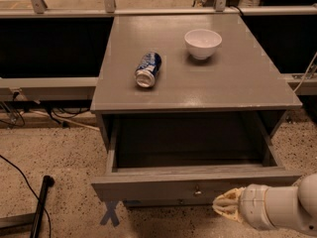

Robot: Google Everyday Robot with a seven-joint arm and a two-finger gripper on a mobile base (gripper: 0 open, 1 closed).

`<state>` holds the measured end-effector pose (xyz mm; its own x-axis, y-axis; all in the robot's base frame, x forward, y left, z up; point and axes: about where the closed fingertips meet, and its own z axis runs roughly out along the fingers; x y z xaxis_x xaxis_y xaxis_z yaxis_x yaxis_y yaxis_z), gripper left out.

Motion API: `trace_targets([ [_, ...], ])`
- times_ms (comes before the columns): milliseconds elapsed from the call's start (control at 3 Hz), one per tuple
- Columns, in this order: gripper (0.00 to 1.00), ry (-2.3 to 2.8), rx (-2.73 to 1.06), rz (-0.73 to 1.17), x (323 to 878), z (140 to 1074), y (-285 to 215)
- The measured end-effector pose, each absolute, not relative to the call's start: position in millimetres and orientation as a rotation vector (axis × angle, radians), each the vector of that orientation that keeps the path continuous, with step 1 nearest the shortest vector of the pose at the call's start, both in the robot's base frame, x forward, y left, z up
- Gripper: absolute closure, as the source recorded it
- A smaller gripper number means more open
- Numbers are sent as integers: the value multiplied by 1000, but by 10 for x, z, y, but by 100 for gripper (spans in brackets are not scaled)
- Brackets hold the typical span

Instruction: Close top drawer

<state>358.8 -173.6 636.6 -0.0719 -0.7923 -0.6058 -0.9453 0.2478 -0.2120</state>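
The top drawer of the grey cabinet stands pulled far out. Its dark box is open to view and looks empty. Its flat front panel has a small round metal knob at the centre. My gripper reaches in from the lower right on a thick white arm. Its cream tips sit just in front of the drawer's front panel, right of and slightly below the knob.
A blue soda can lies on its side on the cabinet top, and a white bowl stands behind it. A black pole and cables lie on the speckled floor at left. A blue tape cross marks the floor.
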Motion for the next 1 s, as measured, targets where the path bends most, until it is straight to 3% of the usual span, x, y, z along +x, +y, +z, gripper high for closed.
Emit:
trace_targets([
  [1000, 100, 1877, -1477, 326, 3687, 6133, -1927],
])
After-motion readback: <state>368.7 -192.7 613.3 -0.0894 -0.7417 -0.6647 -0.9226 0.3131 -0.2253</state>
